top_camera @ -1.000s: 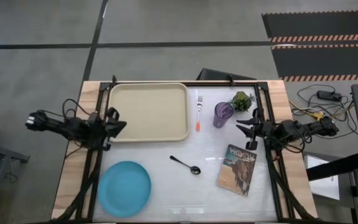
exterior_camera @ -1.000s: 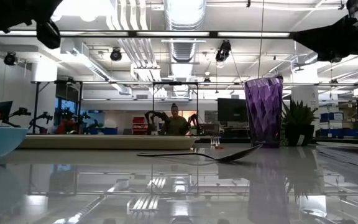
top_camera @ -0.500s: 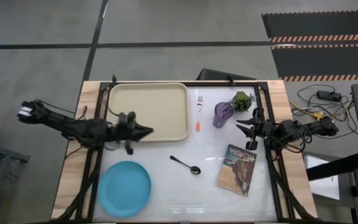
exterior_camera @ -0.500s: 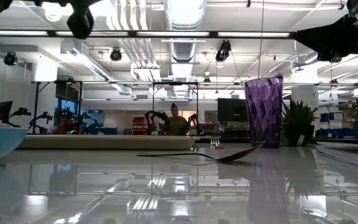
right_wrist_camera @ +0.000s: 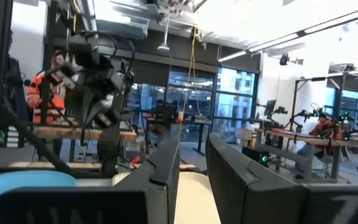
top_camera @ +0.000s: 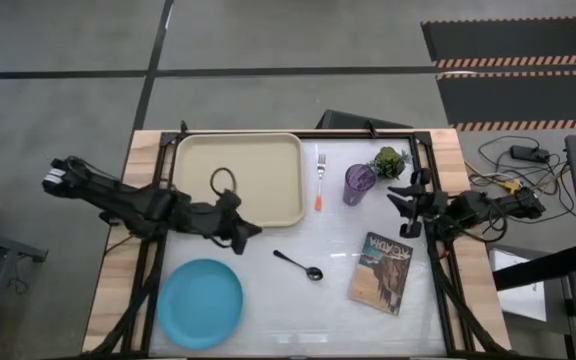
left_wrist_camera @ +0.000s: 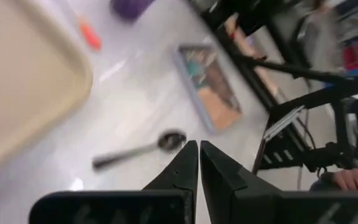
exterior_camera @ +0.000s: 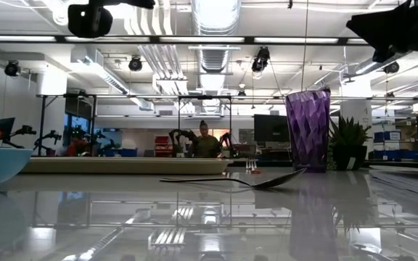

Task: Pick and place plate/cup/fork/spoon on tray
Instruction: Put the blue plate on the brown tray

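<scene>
Left gripper point(top_camera: 256, 232) is reached out over the desk point(top_camera: 338, 290), just off the near right corner of the tray point(top_camera: 239, 179), between the tray and the spoon point(top_camera: 299, 265); its fingers point(left_wrist_camera: 180, 171) are pressed together, only a hairline slit between them, holding nothing. In the left wrist view the spoon point(left_wrist_camera: 138, 150) lies just beyond the fingertips, with the book point(left_wrist_camera: 209, 86) farther on. Right gripper point(top_camera: 400, 203) waits at the right side of the desk, beside the cup point(top_camera: 358, 183) and above the book point(top_camera: 382, 272); its fingers point(right_wrist_camera: 160, 163) stand a narrow gap apart, empty. Tray sits at the far left of the desk, nothing on it. Fork point(top_camera: 320, 180) lies on the desk just right of the tray, tines away, orange handle end toward the near side. Cup stands upright right of the fork, with the small potted plant point(top_camera: 389, 160) just beyond it. Spoon lies diagonally mid-desk, bowl toward the near right. Plate point(top_camera: 200, 303) rests near the front left corner, well apart from the tray. In the low view the cup point(exterior_camera: 308, 130) stands behind the spoon point(exterior_camera: 245, 180); a person point(exterior_camera: 206, 143) shows in the room behind.
</scene>
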Tool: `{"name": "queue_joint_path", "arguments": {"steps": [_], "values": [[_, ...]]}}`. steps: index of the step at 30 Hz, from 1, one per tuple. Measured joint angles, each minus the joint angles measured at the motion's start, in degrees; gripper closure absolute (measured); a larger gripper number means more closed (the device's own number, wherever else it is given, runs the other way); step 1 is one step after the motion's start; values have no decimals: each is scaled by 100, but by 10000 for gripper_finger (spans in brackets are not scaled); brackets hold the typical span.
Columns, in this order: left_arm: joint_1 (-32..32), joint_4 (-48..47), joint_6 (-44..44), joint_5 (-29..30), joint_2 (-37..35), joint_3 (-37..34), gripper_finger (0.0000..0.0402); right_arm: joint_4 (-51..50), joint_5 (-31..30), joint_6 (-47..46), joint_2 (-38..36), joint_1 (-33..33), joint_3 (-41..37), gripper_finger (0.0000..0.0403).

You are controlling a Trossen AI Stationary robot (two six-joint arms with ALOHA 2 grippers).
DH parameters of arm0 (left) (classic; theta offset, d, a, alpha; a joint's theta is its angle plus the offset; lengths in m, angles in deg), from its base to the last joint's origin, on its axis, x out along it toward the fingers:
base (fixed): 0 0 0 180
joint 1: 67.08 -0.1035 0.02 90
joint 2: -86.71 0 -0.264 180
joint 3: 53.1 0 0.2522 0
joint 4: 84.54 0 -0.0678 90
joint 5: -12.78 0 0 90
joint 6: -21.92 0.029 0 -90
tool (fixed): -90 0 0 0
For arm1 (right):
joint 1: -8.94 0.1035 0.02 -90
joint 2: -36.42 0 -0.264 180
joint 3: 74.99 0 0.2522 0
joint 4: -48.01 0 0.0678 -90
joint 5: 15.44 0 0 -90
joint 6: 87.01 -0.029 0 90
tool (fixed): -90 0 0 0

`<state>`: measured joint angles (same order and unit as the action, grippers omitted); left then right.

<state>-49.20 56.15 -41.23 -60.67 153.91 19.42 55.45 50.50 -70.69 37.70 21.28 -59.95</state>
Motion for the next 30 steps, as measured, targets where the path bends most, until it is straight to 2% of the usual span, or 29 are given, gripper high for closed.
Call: {"name": "queue_joint_path", "arguments": {"steps": [4, 7, 11, 16, 21, 24, 30], "values": [[244, -471, -1088, -274, 547, 409, 402, 16, 0, -167, 0, 0, 0, 335], [443, -501, -1855, -991, 1015, 578, 402, 19, 1, -85, 0, 1, 0, 335], [943, -495, -3408, -1654, 1655, 772, 402, 16, 1, 84, 0, 0, 0, 335], [1708, -495, -4700, -1605, 2445, 1016, 402, 19, -2, 346, 0, 0, 0, 335], [2148, -789, -5816, -1504, 2930, 1031, 402, 105, -2, 582, 0, 0, 0, 335], [2235, -940, -6124, -1584, 3068, 1030, 402, 206, -2, 577, 0, 0, 0, 335], [2236, -1008, -6000, -1579, 3288, 1072, 402, 224, -2, 454, 0, 0, 4, 335]]}}
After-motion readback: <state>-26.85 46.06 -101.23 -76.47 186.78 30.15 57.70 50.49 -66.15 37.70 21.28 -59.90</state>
